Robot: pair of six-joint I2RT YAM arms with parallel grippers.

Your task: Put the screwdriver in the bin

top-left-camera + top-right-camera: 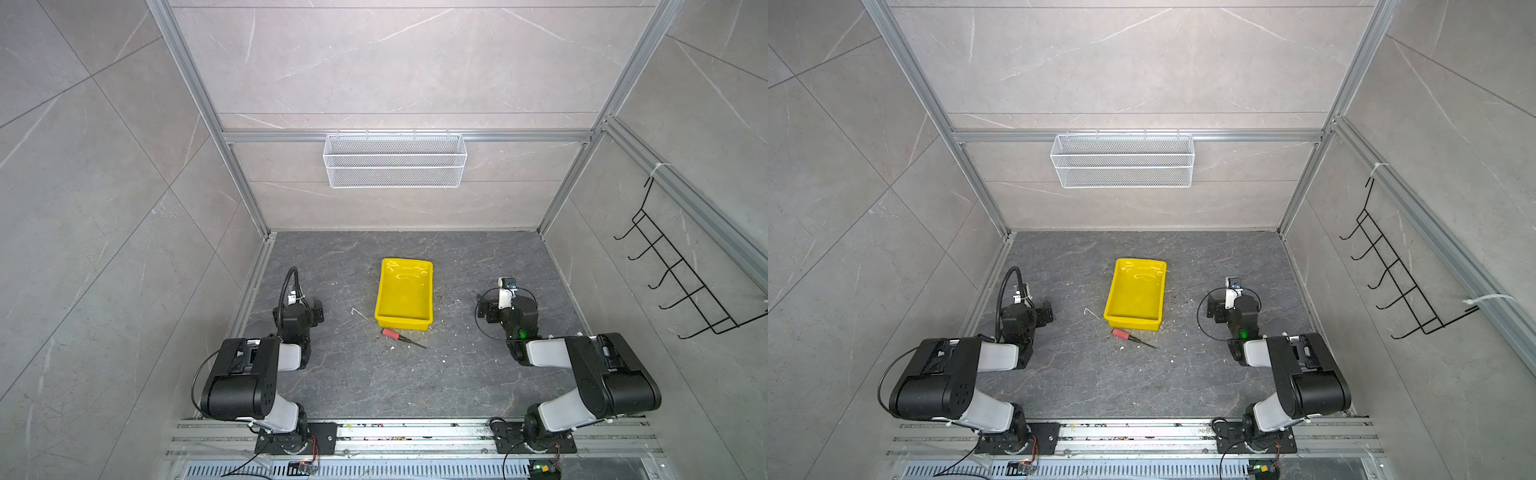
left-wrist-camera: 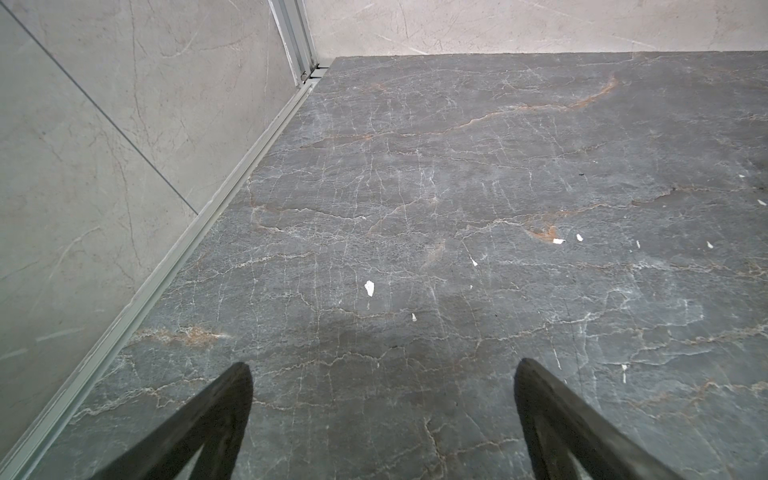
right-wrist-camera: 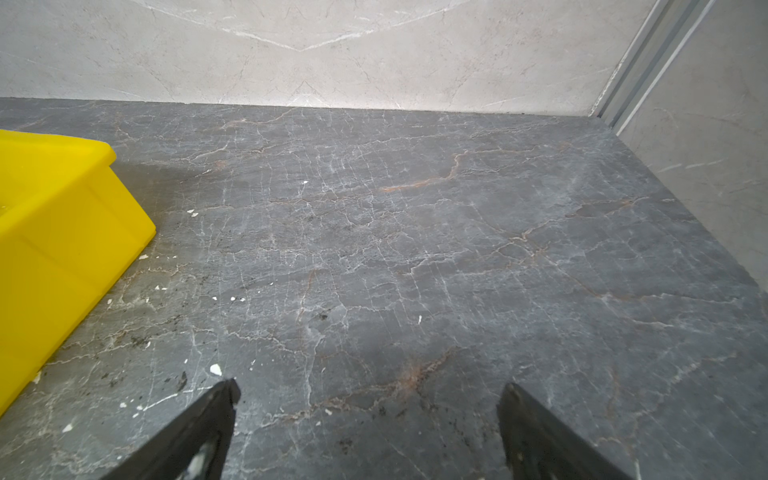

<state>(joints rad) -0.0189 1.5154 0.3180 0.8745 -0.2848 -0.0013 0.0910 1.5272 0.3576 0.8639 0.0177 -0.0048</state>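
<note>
**Screwdriver lies outside the empty yellow bin; both arms parked with open fingers**

Top views: In both top views a yellow bin (image 1: 404, 293) sits mid-table on the dark stone table (image 1: 457, 374). It looks empty; only glare shows on its glossy floor. The screwdriver (image 1: 400, 336), with a red handle and thin black shaft, lies flat on the table just beside the bin's near wall, apart from it, with its tip pointing toward the right arm's side. The left gripper (image 1: 318, 311) and right gripper (image 1: 484, 309) rest either side of the bin, well apart from the tool. A white wire basket (image 1: 1123, 160) hangs on the back wall and appears empty.

Left wrist view: The left gripper (image 2: 382, 415) has its fingers spread wide with nothing between them, over bare table with white flecks.

Right wrist view: The right gripper (image 3: 368, 424) is likewise spread wide and holds nothing. One corner of the bin (image 3: 62, 232) shows at the edge; the screwdriver is out of view.

Risks, as a judgement: the slim shaft lies low, so closing fingers could scrape the table or roll the tool away. The nearby bin wall may crowd a finger or get nudged. A grip near the tip could let the handle swing and catch the rim.
</note>
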